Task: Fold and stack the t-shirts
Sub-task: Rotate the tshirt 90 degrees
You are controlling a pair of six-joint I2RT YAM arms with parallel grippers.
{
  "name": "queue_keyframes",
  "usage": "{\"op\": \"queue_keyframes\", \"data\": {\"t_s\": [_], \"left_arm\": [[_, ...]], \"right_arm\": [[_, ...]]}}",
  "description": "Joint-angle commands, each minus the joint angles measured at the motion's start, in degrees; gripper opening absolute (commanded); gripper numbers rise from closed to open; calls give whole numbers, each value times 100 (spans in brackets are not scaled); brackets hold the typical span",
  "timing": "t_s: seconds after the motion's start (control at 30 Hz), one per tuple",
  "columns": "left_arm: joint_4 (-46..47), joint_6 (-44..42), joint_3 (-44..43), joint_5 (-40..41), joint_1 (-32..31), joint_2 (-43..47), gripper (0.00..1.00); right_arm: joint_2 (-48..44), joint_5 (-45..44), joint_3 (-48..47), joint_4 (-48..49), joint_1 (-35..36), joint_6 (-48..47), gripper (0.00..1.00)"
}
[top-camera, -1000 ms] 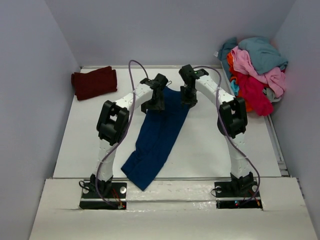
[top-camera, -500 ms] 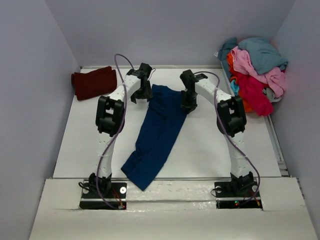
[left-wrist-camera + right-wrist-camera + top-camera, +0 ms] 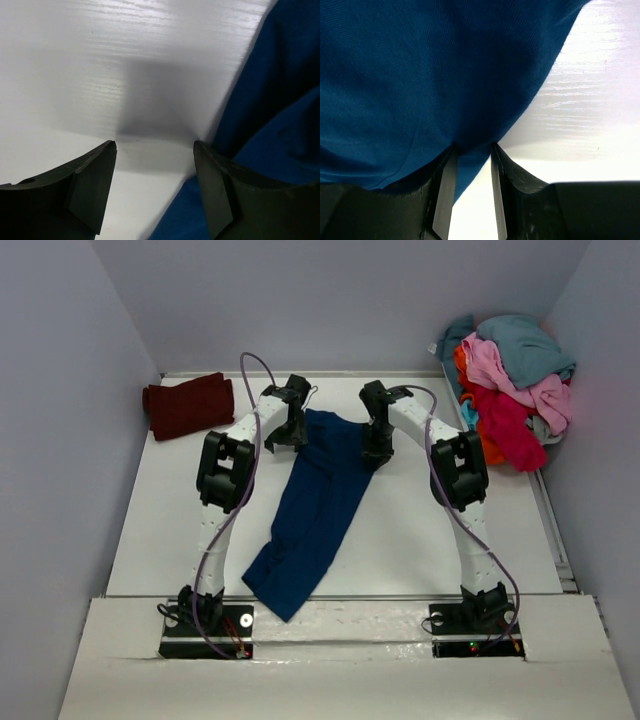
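Note:
A navy blue t-shirt (image 3: 315, 510) lies in a long diagonal strip down the middle of the table, with its lower end at the near edge. My left gripper (image 3: 287, 435) is open and empty, just left of the shirt's top left edge. In the left wrist view it (image 3: 155, 145) hovers over bare table, and the blue cloth (image 3: 280, 100) is beside its right finger. My right gripper (image 3: 375, 450) is at the shirt's top right edge. In the right wrist view it (image 3: 472, 146) is part open over the edge of the navy cloth (image 3: 420, 75).
A folded dark maroon t-shirt (image 3: 188, 405) lies at the back left. A pile of teal, pink, red and orange t-shirts (image 3: 510, 385) sits at the back right corner. Grey walls close in the table on three sides.
My left gripper has moved left off the cloth. The shirt's top has dropped flat. The right gripper has barely moved.

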State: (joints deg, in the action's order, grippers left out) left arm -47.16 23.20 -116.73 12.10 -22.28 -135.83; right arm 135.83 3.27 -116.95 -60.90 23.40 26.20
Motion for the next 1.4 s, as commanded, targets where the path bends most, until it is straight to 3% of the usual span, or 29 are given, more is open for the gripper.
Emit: {"op": "queue_keyframes", "data": {"t_s": [0.0, 0.33, 0.47, 0.67, 0.83, 1.07, 1.37], "left_arm": [[-145, 167, 737, 539, 48, 371, 75], [-31, 317, 1152, 557, 233, 795, 74], [31, 211, 767, 846, 233, 848, 74], [-355, 176, -560, 1216, 233, 444, 74], [-294, 150, -370, 1286, 233, 662, 75], [31, -122, 71, 1286, 102, 883, 75], [-136, -149, -930, 1612, -338, 198, 75]], "right_arm": [[523, -116, -161, 52, 16, -18, 39], [1217, -186, -1593, -501, 16, -115, 39], [1315, -186, -1990, -633, -37, -123, 39], [1323, -204, -1980, -589, -90, -185, 40], [1788, -72, -2998, -686, -212, -10, 40], [1859, 95, -3080, -229, -433, 149, 42], [1983, -90, -3194, -132, -547, -71, 43]]}}
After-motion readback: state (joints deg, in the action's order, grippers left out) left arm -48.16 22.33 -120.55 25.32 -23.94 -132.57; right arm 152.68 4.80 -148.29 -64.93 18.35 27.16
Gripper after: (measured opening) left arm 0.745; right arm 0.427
